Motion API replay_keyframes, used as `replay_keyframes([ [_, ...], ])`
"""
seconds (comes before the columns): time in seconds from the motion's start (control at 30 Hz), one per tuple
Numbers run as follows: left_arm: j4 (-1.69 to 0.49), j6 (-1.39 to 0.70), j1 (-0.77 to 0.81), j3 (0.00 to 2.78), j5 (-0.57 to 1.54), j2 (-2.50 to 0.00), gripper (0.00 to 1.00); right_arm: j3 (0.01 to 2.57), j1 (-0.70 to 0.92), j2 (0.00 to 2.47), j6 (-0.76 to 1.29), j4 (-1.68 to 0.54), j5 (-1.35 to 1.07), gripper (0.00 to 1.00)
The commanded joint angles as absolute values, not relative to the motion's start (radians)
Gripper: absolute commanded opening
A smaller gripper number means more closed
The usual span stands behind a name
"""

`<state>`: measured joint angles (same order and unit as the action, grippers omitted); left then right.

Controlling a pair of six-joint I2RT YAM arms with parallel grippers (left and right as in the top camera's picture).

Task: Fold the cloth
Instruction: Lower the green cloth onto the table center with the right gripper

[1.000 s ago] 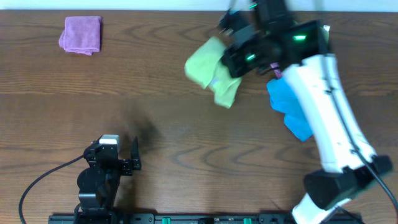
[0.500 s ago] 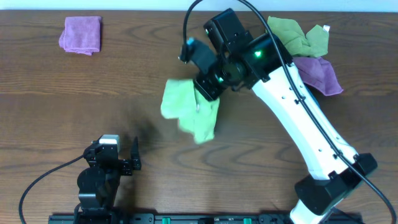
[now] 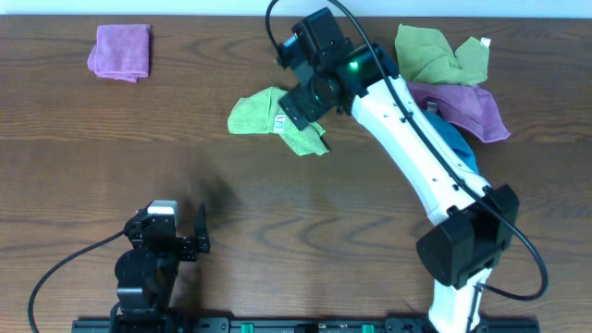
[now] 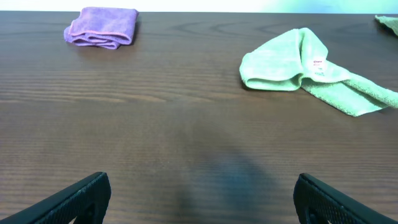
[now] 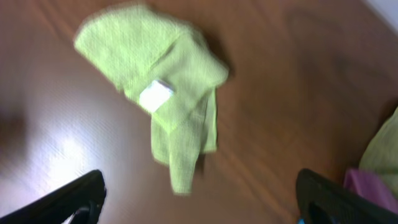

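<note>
Right gripper (image 5: pixel 200 199) is hovering, fingers spread, above the crumpled green cloth (image 3: pixel 276 118).
Bunched near the far edge, it is probably needing one corner pinched and pulled flat first.

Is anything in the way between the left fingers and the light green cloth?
Nothing visible is. Only the wooden table shows between the left fingers and the light green cloth. The folded purple cloth sits far off to one side.
</note>
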<state>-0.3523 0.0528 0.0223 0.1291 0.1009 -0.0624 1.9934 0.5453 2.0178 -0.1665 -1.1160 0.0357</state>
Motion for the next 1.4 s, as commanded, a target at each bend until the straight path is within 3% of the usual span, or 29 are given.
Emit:
replay_keyframes([
  [0.0,-0.357,0.060,0.018,0.107,0.101,-0.056,0.95,1.993,0.550,2.077,-0.166,-1.165,0.056,0.84],
  [0.1,-0.357,0.060,0.018,0.107,0.101,-0.056,0.96,1.993,0.551,2.129,-0.174,-1.200,0.056,0.77],
  [0.33,-0.357,0.060,0.018,0.107,0.101,-0.056,0.95,1.993,0.551,2.243,-0.242,-1.210,-0.017,0.74],
  [0.77,-0.357,0.060,0.018,0.107,0.101,-0.056,0.95,1.993,0.557,2.310,-0.260,-1.003,-0.165,0.69],
  [1.03,-0.357,0.060,0.018,0.107,0.101,-0.056,0.95,1.993,0.560,2.365,-0.259,-0.974,-0.162,0.58],
  [1.07,-0.357,0.060,0.018,0.107,0.101,-0.056,0.95,1.993,0.560,2.369,-0.260,-0.970,-0.161,0.51],
  [1.13,-0.357,0.060,0.018,0.107,0.101,-0.056,0.95,1.993,0.559,2.370,-0.259,-0.963,-0.161,0.15],
  [1.2,-0.357,0.060,0.018,0.107,0.101,-0.056,0.95,1.993,0.557,2.370,-0.258,-0.955,-0.157,0.01],
  [1.37,-0.357,0.060,0.018,0.107,0.101,-0.056,0.95,2.009,0.557,2.366,-0.205,-0.952,-0.092,0.01],
])
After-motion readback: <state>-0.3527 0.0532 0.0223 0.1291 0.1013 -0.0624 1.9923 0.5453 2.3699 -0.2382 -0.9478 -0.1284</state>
